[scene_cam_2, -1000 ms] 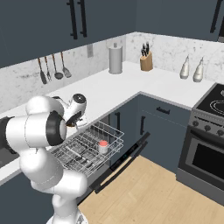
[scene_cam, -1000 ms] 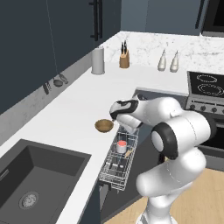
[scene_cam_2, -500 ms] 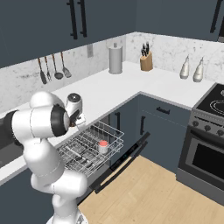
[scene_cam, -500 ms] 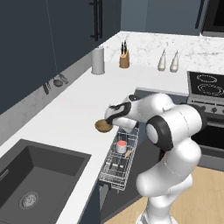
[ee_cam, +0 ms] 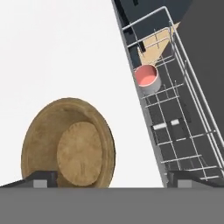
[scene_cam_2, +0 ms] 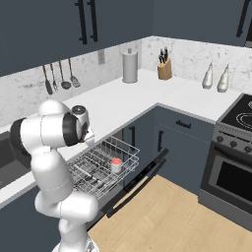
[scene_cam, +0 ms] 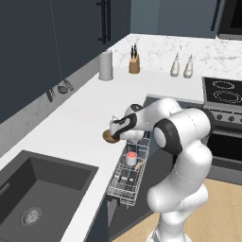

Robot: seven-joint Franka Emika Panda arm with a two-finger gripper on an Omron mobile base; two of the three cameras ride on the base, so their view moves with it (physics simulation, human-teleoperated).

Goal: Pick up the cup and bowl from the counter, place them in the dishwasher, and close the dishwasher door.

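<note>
The brown wood-like bowl lies on the white counter close to its edge, seen in the left base view as the bowl. My gripper hovers just above it, open, with the fingertips wide apart; the bowl sits toward the left fingertip. In the left base view the gripper hangs right over the bowl. The red-topped cup stands upright in the silver wire rack, also visible as the cup. The dishwasher door is folded down open.
A dark sink is set into the counter at the near left. At the back stand a paper towel roll, a knife block and two pale bottles. The stove is at the right.
The hand has swung from above the rack leftward and down toward the bowl at the counter's edge. Cup and bowl have not moved.
</note>
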